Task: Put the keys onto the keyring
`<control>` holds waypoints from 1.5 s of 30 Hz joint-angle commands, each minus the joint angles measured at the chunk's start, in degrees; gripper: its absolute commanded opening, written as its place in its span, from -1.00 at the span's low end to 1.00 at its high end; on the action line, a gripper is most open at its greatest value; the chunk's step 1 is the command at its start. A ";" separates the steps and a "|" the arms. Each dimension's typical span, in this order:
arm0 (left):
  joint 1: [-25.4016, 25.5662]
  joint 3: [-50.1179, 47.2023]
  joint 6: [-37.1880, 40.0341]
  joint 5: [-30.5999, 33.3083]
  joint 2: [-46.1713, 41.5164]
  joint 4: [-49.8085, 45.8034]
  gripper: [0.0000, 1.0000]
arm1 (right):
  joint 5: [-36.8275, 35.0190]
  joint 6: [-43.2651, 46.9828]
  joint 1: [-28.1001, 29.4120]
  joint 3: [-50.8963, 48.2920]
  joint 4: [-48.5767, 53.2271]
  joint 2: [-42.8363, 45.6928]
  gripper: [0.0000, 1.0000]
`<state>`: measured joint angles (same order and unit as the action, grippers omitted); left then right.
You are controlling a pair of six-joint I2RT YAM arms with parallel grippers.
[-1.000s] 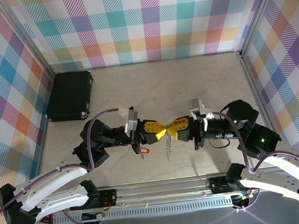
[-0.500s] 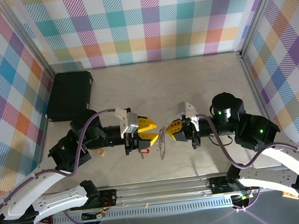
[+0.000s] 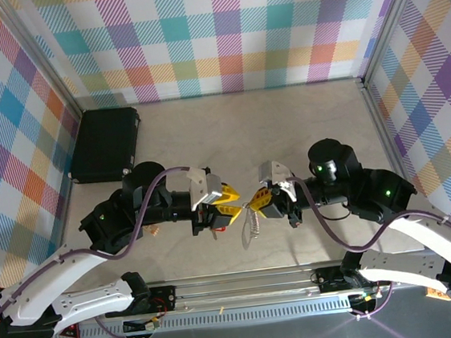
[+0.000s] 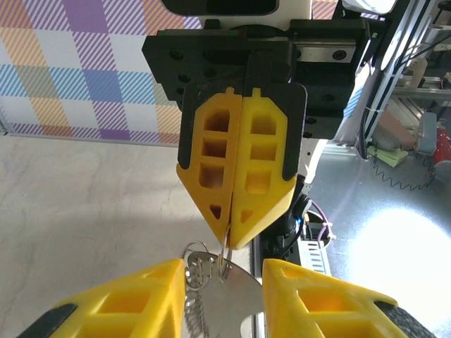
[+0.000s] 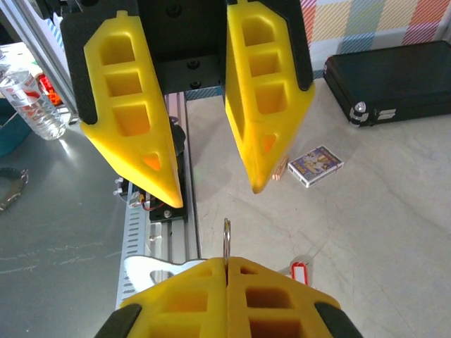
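I count one red key, plastic-headed with a short silver blade. It lies flat on the pale surface at six o'clock of my left gripper. That gripper's two yellow, window-cut jaws stand partly apart with nothing between them. My right gripper has its jaws pressed together on the thin wire of the one keyring, a silver metal loop whose fan of thin pieces hangs below. One black hard case sits at ten o'clock. One small printed card box lies apart from the key.

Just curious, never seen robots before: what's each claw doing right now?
Left gripper: open, holding nothing.
Right gripper: shut on the keyring.
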<state>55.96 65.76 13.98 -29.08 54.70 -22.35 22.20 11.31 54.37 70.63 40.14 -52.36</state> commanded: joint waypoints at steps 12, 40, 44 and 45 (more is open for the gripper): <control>0.46 -0.99 -0.13 -2.12 2.06 2.33 -0.51 | 3.35 0.99 0.91 0.65 -1.48 -0.60 -1.00; 0.48 -5.87 -3.36 1.88 -1.24 9.99 -1.00 | -2.11 -2.89 1.26 0.87 -1.94 2.58 0.14; 0.46 -7.58 -4.03 1.92 -2.20 10.69 -1.00 | -5.14 -5.17 1.25 1.44 -0.37 2.56 0.47; 0.46 -8.17 -4.26 1.94 -2.63 11.09 -1.00 | -5.84 -5.25 1.23 1.59 0.00 2.46 0.52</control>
<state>56.12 58.57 11.09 -27.46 54.00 -15.18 19.00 7.92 55.20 70.70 39.62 -49.84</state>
